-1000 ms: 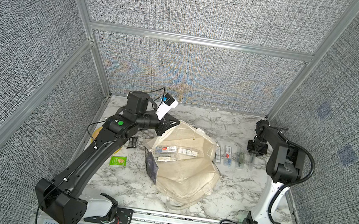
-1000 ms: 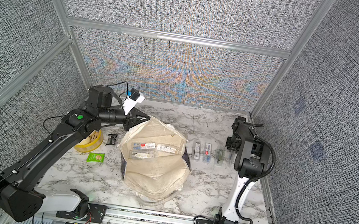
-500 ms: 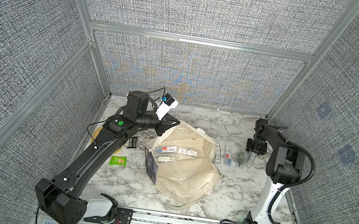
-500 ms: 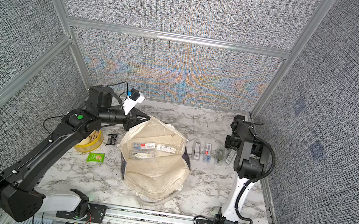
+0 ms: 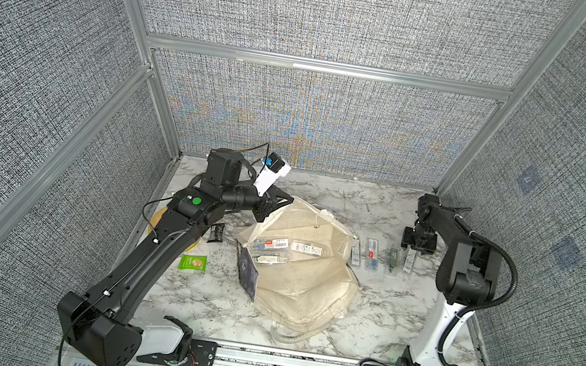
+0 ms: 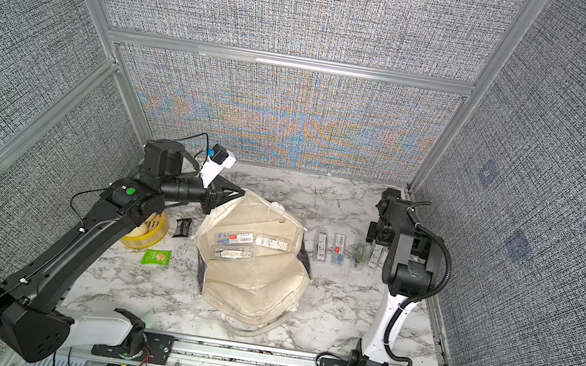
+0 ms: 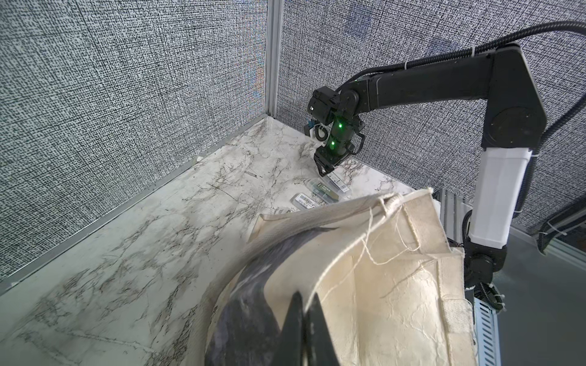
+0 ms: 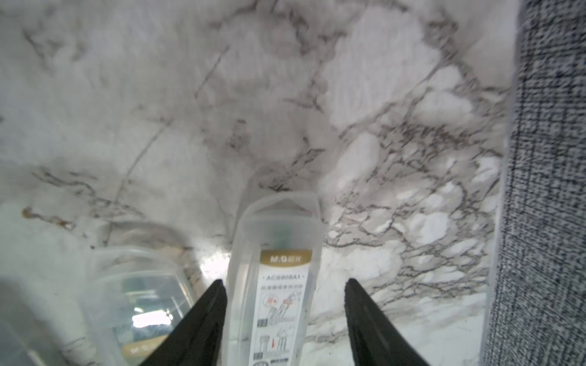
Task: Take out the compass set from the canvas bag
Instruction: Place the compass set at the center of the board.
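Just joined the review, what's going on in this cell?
The left claw is shut on the rim of the canvas bag, holding its mouth open. The right claw stands open astride a clear compass set case lying on the marble table, the one farthest from the bag in a row of four. Three more cases lie inside the bag, so unloading isn't finished.
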Controlling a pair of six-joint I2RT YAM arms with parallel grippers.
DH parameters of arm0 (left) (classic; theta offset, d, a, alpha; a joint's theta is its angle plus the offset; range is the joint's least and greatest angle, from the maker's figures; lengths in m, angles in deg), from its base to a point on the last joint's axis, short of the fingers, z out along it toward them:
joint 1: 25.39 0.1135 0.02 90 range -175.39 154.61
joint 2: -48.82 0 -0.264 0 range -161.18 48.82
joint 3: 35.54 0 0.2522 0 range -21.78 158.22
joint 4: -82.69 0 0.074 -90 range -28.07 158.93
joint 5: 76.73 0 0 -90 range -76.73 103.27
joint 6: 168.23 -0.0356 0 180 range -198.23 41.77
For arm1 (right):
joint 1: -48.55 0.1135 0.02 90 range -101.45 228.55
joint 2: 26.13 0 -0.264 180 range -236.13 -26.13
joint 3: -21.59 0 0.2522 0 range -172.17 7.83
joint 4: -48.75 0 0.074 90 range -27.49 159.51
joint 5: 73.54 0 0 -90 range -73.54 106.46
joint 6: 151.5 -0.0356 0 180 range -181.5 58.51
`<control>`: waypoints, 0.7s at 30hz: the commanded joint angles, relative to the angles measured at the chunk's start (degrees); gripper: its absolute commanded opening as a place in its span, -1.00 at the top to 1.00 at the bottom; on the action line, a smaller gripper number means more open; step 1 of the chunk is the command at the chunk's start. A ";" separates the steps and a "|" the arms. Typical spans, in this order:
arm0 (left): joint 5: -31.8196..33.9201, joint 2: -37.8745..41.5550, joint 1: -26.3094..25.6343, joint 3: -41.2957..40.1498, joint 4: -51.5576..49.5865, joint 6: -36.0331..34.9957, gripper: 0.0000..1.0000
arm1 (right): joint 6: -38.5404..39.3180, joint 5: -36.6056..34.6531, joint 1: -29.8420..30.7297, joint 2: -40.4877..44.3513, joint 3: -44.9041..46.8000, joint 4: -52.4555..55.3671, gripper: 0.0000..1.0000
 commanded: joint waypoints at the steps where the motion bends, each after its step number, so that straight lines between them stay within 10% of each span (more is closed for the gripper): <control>1: -0.88 0.33 0.12 0.21 1.42 -0.44 1.00 | -1.97 2.25 0.01 1.28 2.48 -1.85 -0.22; 21: -1.50 0.87 0.13 0.03 2.11 0.10 1.00 | 3.09 4.93 -1.64 2.77 7.53 -5.10 0.10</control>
